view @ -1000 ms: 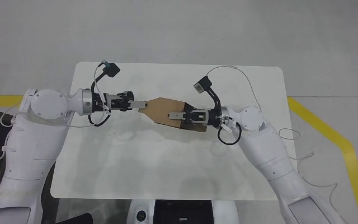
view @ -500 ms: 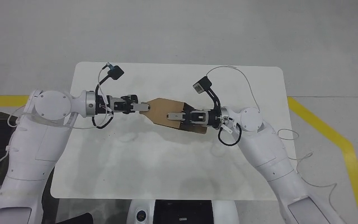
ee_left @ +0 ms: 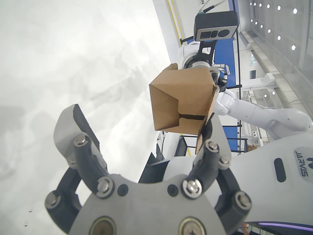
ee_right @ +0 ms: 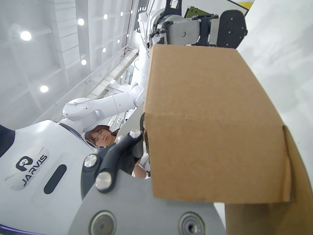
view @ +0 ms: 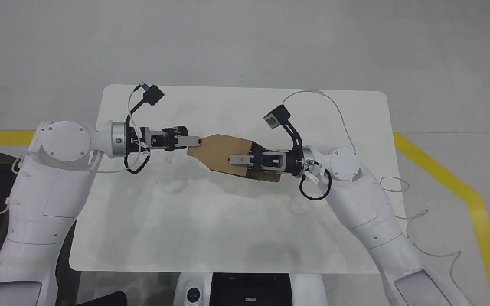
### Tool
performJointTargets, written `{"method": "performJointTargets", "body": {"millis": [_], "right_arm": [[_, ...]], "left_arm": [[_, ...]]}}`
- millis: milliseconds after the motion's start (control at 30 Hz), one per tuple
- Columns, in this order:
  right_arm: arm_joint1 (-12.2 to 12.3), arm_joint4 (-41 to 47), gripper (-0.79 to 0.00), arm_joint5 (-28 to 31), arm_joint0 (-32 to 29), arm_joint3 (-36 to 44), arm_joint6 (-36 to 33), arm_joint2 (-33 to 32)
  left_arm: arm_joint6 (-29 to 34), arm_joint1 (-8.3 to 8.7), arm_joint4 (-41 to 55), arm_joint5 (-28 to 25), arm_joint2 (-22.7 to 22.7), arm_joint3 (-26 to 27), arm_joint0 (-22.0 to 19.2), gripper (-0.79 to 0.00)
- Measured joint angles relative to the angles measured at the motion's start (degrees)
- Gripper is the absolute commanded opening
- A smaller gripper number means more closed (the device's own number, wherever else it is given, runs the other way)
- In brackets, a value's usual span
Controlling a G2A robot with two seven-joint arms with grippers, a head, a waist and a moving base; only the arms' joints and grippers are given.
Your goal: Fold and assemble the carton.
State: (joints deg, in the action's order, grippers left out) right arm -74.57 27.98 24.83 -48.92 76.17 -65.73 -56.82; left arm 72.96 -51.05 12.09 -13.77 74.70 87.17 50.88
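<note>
- Carton: plain brown board on every face I could see. It sat over the middle of the table, slightly toward the table's far edge.
- Long axis: it ran across the table from side to side. The tapered end pointed toward the table's left side and the broad end toward its right.
- My left gripper: it stood wide at the tapered end, where partly folded flaps left the carton's mouth facing it. One finger touched the edge of a loose flap; the other stood apart from the board.
- My right gripper: it was clamped on the carton's broad end, one finger lying along the upper face.
- Room: the carton and both my grippers lay well in from every edge of the table.
</note>
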Motion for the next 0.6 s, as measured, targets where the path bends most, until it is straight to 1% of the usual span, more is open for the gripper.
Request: {"method": "performJointTargets", "body": {"millis": [333, 600], "right_arm": [[-0.03, 0.28, -0.785, 0.24, 0.2, 0.44, -0.25, 0.15], [-0.04, 1.3, -0.785, 0.54, 0.08, 0.77, -0.65, 0.15]], "left_arm": [[0.27, 0.01, -0.15, 0.37, -1.73, 0.21, 0.18, 0.0], [1.45, -0.17, 3.34, 0.99, -3.06, -0.23, -0.22, 0.0]]}}
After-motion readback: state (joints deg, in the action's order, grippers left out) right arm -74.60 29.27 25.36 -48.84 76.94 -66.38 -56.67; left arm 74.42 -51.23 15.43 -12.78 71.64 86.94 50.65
